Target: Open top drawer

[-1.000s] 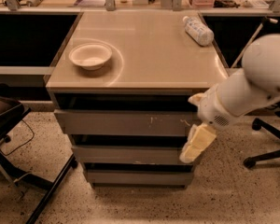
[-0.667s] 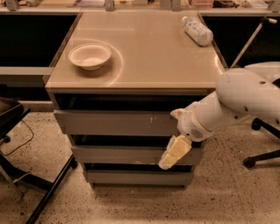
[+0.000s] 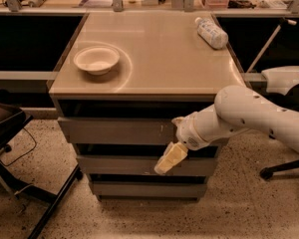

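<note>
Standing in the middle, the grey cabinet (image 3: 164,63) is showing the top drawer (image 3: 114,131) right under its top. The white arm (image 3: 259,114) is reaching in from the right. The gripper (image 3: 170,159) is hanging just below that drawer's right part; its grip is unclear.

my pincer (image 3: 170,159) hangs before the middle drawer (image 3: 114,165), right of centre. my arm (image 3: 249,114) hides the right end of the top drawer (image 3: 114,131), then runs off the right edge.
</note>
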Available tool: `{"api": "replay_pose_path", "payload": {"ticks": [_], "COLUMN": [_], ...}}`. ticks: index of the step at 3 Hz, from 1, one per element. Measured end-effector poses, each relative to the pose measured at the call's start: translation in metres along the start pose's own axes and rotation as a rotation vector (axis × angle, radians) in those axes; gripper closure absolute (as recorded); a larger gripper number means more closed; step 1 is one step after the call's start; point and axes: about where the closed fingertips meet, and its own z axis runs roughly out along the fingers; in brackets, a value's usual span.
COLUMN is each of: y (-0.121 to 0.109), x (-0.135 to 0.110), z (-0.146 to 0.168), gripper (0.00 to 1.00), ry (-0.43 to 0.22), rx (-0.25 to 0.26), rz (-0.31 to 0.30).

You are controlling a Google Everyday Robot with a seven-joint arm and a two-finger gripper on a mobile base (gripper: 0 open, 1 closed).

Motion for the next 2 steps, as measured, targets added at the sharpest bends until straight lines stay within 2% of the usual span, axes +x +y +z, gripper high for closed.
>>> {"api": "replay_pose_path", "payload": {"ticks": [1,2], "y": [-0.001,-0.040], "x": [0.003,0.004], "z": [0.001,-0.002], "gripper": [0.00,0.00], "ry": [0.028,0.070], "rx": [0.018,0.107], "rz": [0.001,0.015]}}
